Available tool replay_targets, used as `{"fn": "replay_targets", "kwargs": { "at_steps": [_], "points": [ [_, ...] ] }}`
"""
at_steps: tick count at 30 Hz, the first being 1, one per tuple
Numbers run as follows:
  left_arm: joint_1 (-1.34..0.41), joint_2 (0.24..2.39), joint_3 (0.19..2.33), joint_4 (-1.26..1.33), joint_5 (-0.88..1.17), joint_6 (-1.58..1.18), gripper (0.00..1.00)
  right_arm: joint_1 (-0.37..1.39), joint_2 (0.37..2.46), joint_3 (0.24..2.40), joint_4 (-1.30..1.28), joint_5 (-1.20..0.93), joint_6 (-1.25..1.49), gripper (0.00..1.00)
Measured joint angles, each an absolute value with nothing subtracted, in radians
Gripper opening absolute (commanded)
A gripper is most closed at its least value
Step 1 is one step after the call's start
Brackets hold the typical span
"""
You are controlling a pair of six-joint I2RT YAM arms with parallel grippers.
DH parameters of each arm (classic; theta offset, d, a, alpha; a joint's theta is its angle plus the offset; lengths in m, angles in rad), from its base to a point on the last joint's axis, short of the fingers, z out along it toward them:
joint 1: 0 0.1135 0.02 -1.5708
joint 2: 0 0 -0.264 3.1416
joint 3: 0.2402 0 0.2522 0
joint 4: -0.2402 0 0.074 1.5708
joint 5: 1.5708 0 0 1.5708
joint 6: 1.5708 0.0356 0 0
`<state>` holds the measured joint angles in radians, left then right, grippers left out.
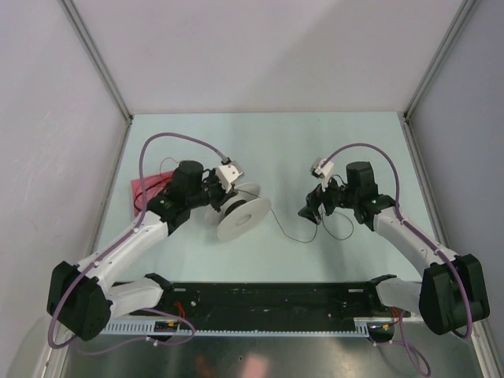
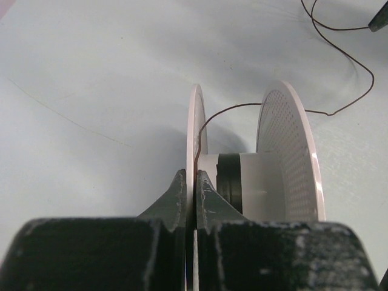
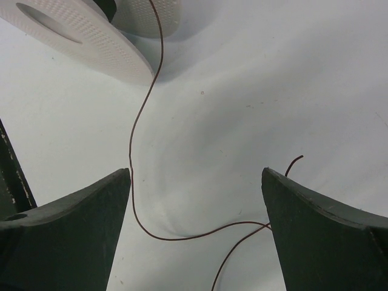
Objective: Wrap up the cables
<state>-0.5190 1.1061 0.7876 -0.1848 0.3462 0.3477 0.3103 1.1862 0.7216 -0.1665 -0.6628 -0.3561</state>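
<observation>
Spool (image 2: 285,151) pinched by one flange in left claw (image 2: 193,182); right claw (image 3: 196,176) spread wide astride loose cable (image 3: 130,151).

Jaws wide apart, cable (image 3: 130,151) curling between, spool (image 3: 103,45) beyond

- We see a pale grey-green table (image 1: 276,134).
- A thin dark cable (image 3: 130,151) trails loosely right of the white spool (image 1: 244,214).
- A pink sheet (image 1: 140,187) lies left of it.

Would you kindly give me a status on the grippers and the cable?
Left gripper shut on spool, at its flange. Right gripper open, loose cable between its fingers, ungripped. Cable runs from spool across table. Nothing seen in the way.
</observation>
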Motion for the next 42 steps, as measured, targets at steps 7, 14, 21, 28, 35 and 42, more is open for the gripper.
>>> {"fn": "replay_targets", "kwargs": {
  "at_steps": [7,14,21,28,35,42],
  "points": [
    [-0.517,1.18,0.855,-0.231,0.369,0.369,0.0,0.31,1.186,0.722,-0.173,-0.665,-0.37,0.91],
    [-0.513,1.232,0.896,-0.253,0.379,0.377,0.02,0.31,1.186,0.722,-0.189,-0.671,-0.376,0.91],
    [-0.515,1.29,0.94,-0.273,0.382,0.377,0.07,0.31,1.195,0.722,-0.191,-0.671,-0.376,0.9],
    [-0.515,1.319,0.968,-0.293,0.395,0.393,0.08,0.31,1.2,0.722,-0.191,-0.671,-0.376,0.89],
    [-0.515,1.312,0.976,-0.326,0.392,0.429,0.01,0.31,1.2,0.722,-0.196,-0.672,-0.379,0.89],
    [-0.513,1.261,0.934,-0.344,0.368,0.474,0.01,0.311,1.198,0.722,-0.209,-0.671,-0.383,0.87]
  ]
}}
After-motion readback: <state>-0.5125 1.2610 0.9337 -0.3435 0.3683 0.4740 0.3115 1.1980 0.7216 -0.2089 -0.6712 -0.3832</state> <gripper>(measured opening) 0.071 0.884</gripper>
